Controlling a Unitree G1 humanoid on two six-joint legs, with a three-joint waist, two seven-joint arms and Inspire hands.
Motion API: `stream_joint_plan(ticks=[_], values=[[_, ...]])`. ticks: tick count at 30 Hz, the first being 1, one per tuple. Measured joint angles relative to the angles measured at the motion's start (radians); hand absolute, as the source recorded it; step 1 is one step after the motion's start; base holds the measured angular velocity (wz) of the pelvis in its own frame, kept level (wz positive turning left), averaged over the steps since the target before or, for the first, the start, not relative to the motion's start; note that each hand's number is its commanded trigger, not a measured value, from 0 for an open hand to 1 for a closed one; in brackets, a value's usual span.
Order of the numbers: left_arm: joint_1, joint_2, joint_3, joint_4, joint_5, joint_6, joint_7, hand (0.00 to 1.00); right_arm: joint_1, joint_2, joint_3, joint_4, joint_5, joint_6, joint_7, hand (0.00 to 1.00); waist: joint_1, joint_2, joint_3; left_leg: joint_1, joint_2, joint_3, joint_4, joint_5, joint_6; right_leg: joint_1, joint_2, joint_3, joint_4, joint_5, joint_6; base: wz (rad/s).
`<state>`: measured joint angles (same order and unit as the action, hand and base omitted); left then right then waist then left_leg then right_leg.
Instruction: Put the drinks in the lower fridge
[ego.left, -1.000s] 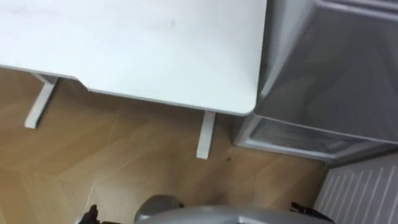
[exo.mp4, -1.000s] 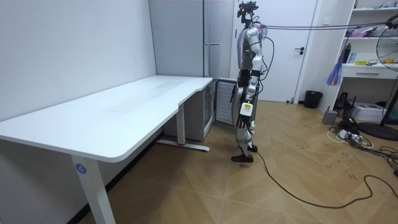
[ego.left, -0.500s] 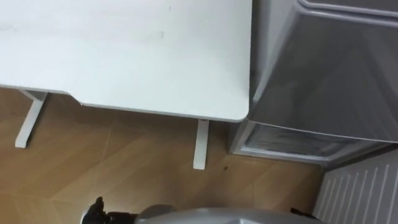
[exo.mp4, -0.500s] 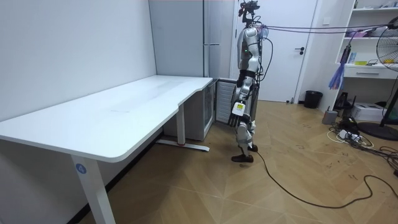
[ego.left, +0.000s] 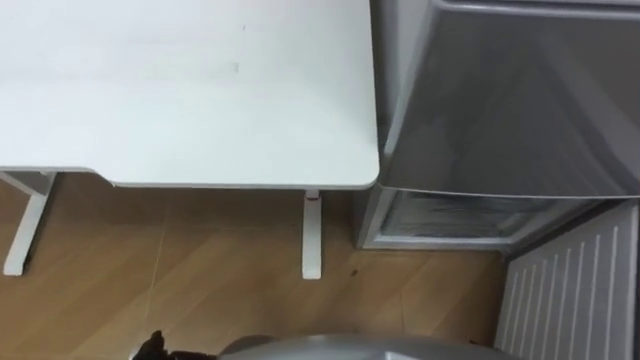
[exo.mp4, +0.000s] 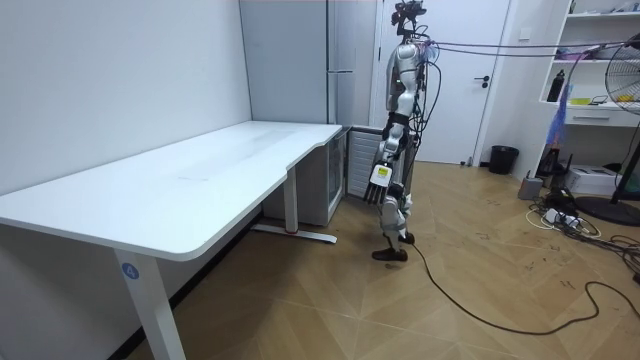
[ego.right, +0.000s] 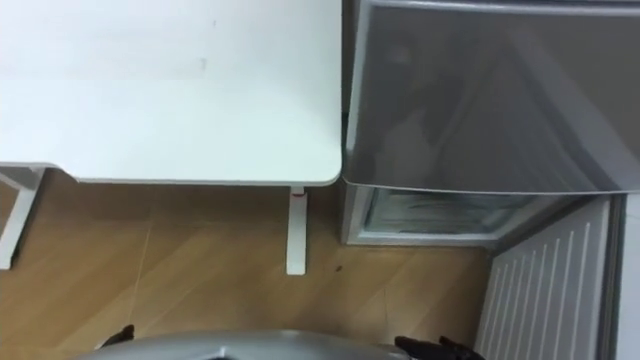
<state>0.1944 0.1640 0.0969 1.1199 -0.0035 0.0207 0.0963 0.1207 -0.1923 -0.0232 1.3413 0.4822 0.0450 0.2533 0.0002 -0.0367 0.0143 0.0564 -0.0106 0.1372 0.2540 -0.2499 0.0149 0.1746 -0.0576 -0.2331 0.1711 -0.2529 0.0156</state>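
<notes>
I see no drink, neither in the eye views nor in the room view. The grey fridge (ego.left: 500, 100) stands straight ahead on my right; its lower compartment (ego.left: 450, 215) is open, and a pale shelf shows inside. The lower door (ego.left: 570, 290), ribbed white on the inside, swings out at the lower right. In the room view I stand upright before the fridge (exo.mp4: 340, 60), beside the table's far end. My left hand (exo.mp4: 382, 190) hangs at my thigh with relaxed fingers and holds nothing. A dark tip of my right hand (ego.right: 440, 347) shows at the bottom edge.
A long white table (ego.left: 180, 90) stands on white legs (ego.left: 311, 235) left of the fridge, its corner close to the fridge wall. Wood floor lies between me and both. Behind me in the room view are a white door (exo.mp4: 455, 80), a fan (exo.mp4: 625, 80) and shelves.
The eye view has swung right, so the fridge sits more in the middle. In the room view my left arm has swung forward from my hip; my feet stay in place.
</notes>
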Motion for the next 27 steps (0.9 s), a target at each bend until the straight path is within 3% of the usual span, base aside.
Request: stream_joint_plan(ticks=[5,10,19,23,27], values=[[-0.007,0.0,0.0,0.0,0.055,0.005,-0.009,0.0,0.002,0.0,-0.03,0.012,-0.017,0.0,0.004,0.0,-0.024,-0.003,-0.0029,0.003,0.004,0.011,0.0,0.0,0.001,-0.003,0.004,0.027,-0.001,0.006,0.0,-0.06],[-0.017,0.0,0.0,-0.002,0.087,0.005,-0.036,0.0,0.017,0.0,-0.041,0.0,-0.019,0.0,-0.017,0.0,-0.027,-0.008,-0.013,0.001,0.012,0.031,-0.002,0.0,0.0,-0.016,0.009,0.044,0.0,0.011,-0.004,-0.14],[-0.045,0.008,-0.002,-0.001,0.174,-0.004,-0.058,0.0,0.021,-0.01,-0.08,-0.081,-0.161,-0.007,-0.063,0.0,-0.053,-0.012,-0.0128,0.009,0.018,0.059,-0.019,0.002,0.002,-0.024,0.013,0.067,0.002,0.021,-0.004,-0.11],[-0.044,0.013,0.001,-0.005,0.186,-0.008,-0.061,0.0,0.046,-0.041,-0.095,-0.255,-0.186,-0.011,-0.09,0.0,-0.061,-0.013,-0.0129,0.008,0.02,0.077,-0.019,0.006,0.004,-0.036,0.015,0.084,-0.002,0.032,-0.004,-0.15],[-0.045,0.025,0.002,-0.006,0.197,-0.034,-0.068,0.0,0.026,-0.05,-0.188,-0.343,-0.24,-0.055,-0.11,0.0,-0.079,-0.023,-0.0134,0.011,0.019,0.083,-0.019,0.007,0.004,-0.039,0.014,0.095,0.0,0.034,-0.003,-0.06]])
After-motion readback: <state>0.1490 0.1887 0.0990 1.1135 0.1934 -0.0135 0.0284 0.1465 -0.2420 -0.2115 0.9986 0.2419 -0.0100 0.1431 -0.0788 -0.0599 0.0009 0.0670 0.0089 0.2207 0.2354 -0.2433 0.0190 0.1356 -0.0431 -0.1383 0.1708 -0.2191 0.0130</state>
